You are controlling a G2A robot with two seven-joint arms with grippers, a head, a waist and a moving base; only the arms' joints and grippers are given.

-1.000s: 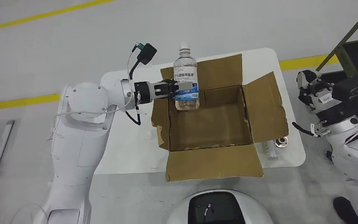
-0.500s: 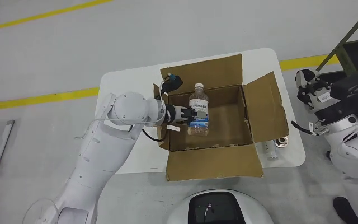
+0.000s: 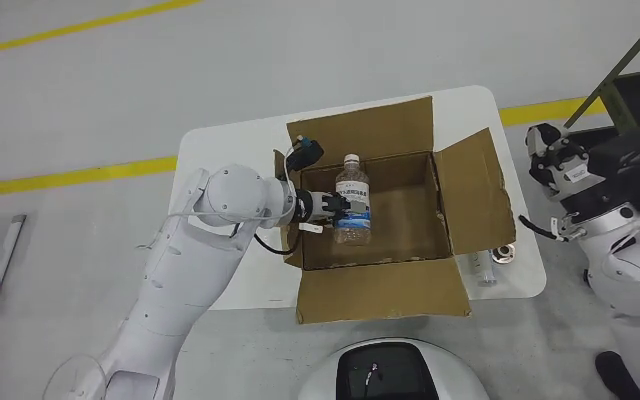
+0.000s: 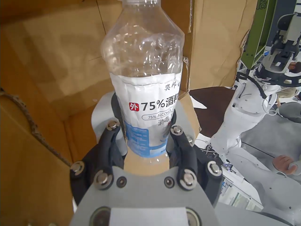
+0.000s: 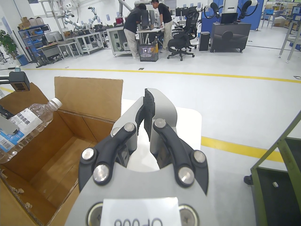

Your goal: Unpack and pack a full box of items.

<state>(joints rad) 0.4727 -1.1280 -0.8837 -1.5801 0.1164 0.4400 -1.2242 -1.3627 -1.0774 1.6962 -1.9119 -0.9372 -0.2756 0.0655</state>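
Observation:
A clear plastic bottle (image 3: 352, 198) with a white cap and a white-and-blue label hangs over the left part of the open cardboard box (image 3: 400, 245). My left gripper (image 3: 338, 206) is shut on the bottle's (image 4: 144, 76) lower half, its fingers (image 4: 110, 139) pressing both sides of the label. In the right wrist view the bottle (image 5: 25, 123) leans over the box's (image 5: 58, 147) brown floor. My right gripper (image 5: 147, 111) is shut with nothing in it, off the table's right side beyond the box's flap.
The box's four flaps are spread out over the white table (image 3: 225, 255). Two small clear items (image 3: 482, 266) and a round one (image 3: 503, 253) lie on the table right of the box. My right arm is at the right edge.
My left arm has swung the bottle from above the box's back-left corner to over the box's interior, then drawn it slightly to the left. The right arm has kept still.

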